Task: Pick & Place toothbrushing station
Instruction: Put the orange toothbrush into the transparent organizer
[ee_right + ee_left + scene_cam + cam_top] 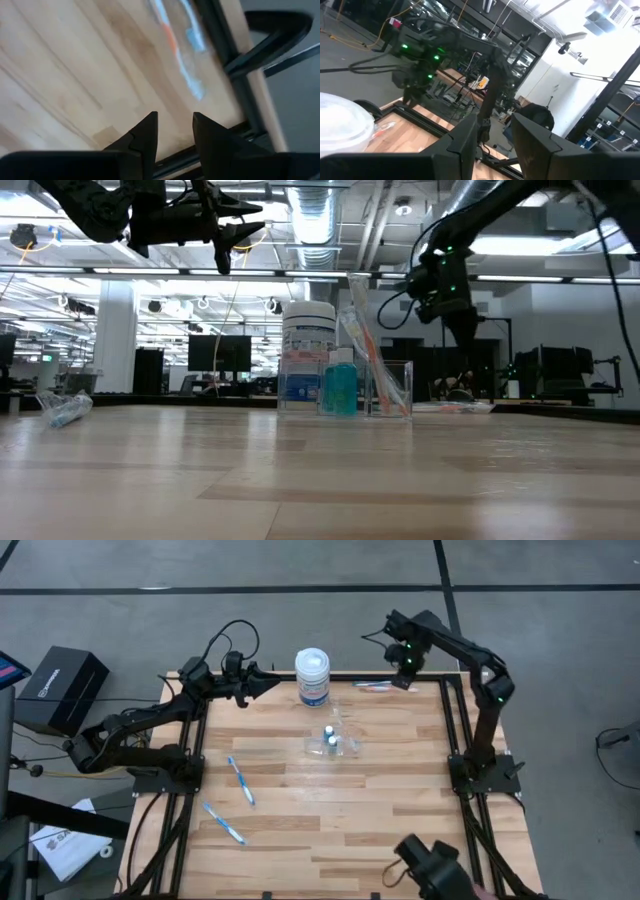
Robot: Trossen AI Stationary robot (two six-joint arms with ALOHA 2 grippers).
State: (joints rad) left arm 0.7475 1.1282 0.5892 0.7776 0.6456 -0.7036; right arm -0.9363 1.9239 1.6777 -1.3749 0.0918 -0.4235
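The see-through holder (340, 746) stands mid-table, with small white-and-teal cylinders (329, 737) at it. In the low view an orange-and-white brush (366, 350) leans in the holder (388, 390). Two blue-and-white toothbrushes (241, 781) (224, 823) lie flat at the near left. Two more toothbrushes lie flat by the far edge. My right gripper (405, 678) hangs open above the far right corner, pointing down just right of those brushes (175, 45); nothing is between its fingers (145, 132). My left gripper (268, 683) is raised at the far left, open and empty (492, 127).
A large white jar with a blue label (312, 676) stands at the far edge between the two grippers, just behind the holder. The black table frame (235, 75) runs close by my right gripper. Bare wood (380, 820) lies at the near right.
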